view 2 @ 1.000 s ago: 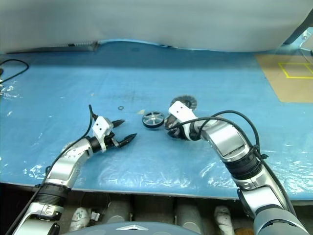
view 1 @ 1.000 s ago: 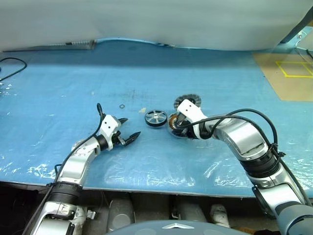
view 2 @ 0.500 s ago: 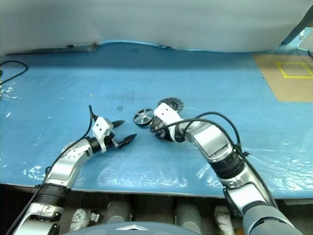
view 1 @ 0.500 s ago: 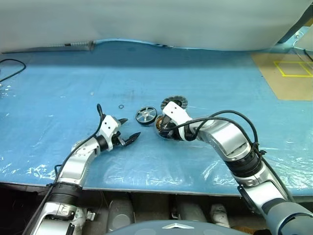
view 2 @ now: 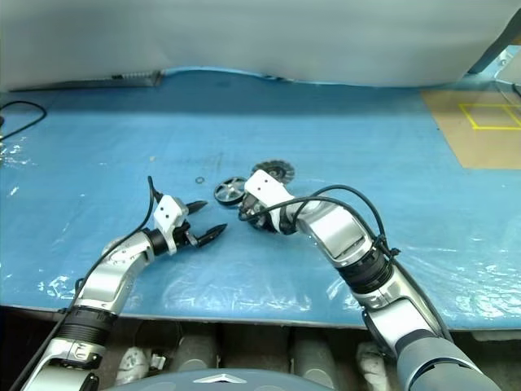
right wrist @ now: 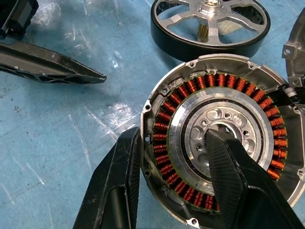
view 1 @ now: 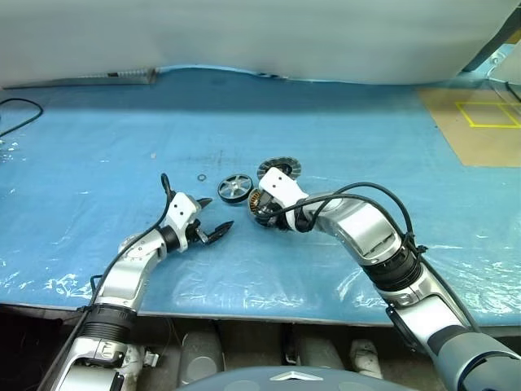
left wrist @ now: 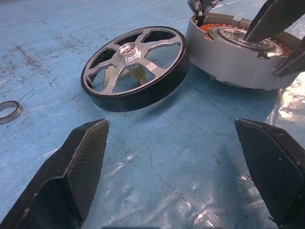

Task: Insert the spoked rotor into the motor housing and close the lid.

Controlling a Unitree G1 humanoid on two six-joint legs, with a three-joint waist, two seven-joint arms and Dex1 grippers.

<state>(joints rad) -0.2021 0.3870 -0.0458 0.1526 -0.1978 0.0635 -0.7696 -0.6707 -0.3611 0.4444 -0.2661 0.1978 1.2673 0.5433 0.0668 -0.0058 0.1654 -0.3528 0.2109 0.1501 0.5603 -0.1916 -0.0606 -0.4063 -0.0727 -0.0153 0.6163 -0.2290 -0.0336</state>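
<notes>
1. We held the motor housing point(right wrist: 217, 145) in our right gripper point(right wrist: 178, 179), one finger point(right wrist: 119, 186) outside its rim and the other on its metal centre.
2. The spoked rotor point(view 1: 234, 187) lay on the blue sheet point(view 1: 342, 130) just beside the housing, tilted against it.
3. The lid point(view 1: 279, 169) lay just behind our right gripper.
4. Our left gripper point(view 1: 213, 220) hung near the rotor, spread wide, holding nothing.
5. A small ring point(view 1: 202, 177) lay close by.

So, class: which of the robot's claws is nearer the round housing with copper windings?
The right claw: it grips the round copper-wound housing, one finger outside its rim, one in its centre. The left claw hangs open, apart from it.
</notes>
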